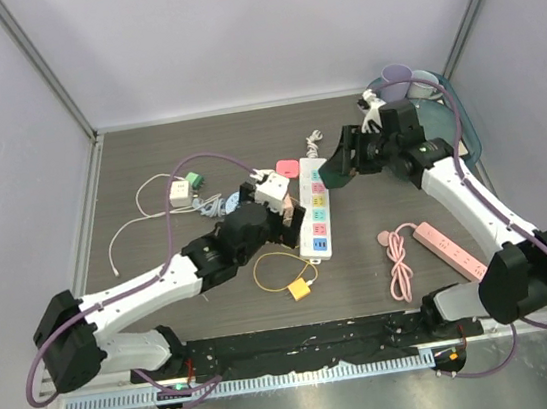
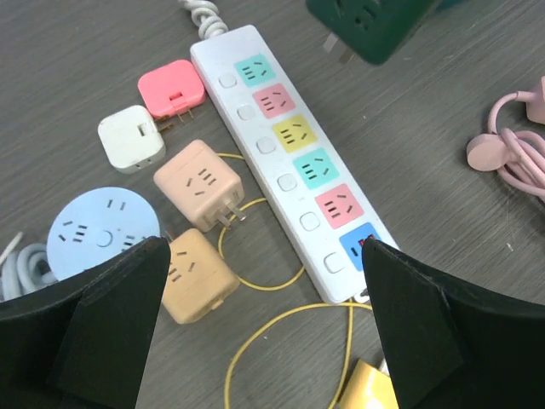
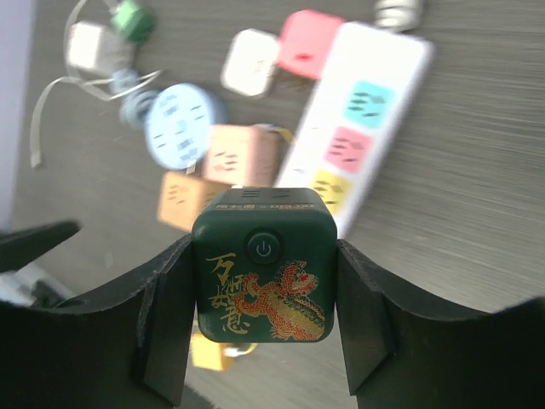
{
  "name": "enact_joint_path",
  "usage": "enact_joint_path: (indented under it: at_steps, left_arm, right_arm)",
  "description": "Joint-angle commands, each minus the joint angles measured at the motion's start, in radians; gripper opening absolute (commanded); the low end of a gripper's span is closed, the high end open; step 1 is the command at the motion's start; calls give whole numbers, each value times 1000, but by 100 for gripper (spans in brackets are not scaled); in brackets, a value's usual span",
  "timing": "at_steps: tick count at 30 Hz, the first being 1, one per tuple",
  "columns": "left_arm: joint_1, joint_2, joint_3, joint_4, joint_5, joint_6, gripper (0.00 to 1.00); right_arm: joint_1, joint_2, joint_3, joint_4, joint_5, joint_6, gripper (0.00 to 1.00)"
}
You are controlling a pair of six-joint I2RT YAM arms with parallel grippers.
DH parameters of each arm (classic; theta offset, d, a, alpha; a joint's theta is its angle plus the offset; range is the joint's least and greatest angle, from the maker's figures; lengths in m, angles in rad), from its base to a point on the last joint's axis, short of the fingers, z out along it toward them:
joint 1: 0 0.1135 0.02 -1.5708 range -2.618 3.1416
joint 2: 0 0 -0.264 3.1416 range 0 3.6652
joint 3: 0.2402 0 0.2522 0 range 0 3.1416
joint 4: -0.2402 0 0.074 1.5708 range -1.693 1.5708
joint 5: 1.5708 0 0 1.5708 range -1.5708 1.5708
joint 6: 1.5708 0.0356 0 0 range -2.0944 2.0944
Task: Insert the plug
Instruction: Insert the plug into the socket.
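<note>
- Right gripper (image 3: 264,281): jaws clamped on the dark green cube plug (image 3: 262,256), power button facing the wrist camera.
- Left gripper (image 2: 268,307): jaws wide apart, empty, above the near end of the white power strip (image 2: 285,162).
- Plug: raised, at 4 o'clock from the strip's far end, not inserted.
- 2 peach adapters (image 2: 197,183): at 9 o'clock of the strip.

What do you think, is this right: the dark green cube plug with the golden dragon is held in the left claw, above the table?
No, wrong claw. The dark green cube plug with the golden dragon is held in the right claw, above the table; the right wrist view shows it.
</note>
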Motion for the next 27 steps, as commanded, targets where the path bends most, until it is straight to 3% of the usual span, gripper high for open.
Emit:
enact_joint_path:
  at_steps: [1, 9, 15, 21, 27]
  left_arm:
    - [-102, 122, 148, -217, -226, -207, 100]
    - [-220, 487, 515, -608, -390, -397, 100]
    - [-312, 709, 697, -690, -430, -388, 100]
    - [-318, 847, 765, -764, -514, -383, 100]
    - [-311, 863, 724, -776, -522, -381, 100]
  right_arm:
    - [-47, -106, -39, -25, 224, -59, 1]
    - [-81, -202, -139, -19, 447, -36, 1]
    - [-105, -236, -174, -13, 481, -36, 1]
    - [-115, -252, -191, -8, 502, -45, 1]
    - [-115, -255, -200, 8, 481, -57, 1]
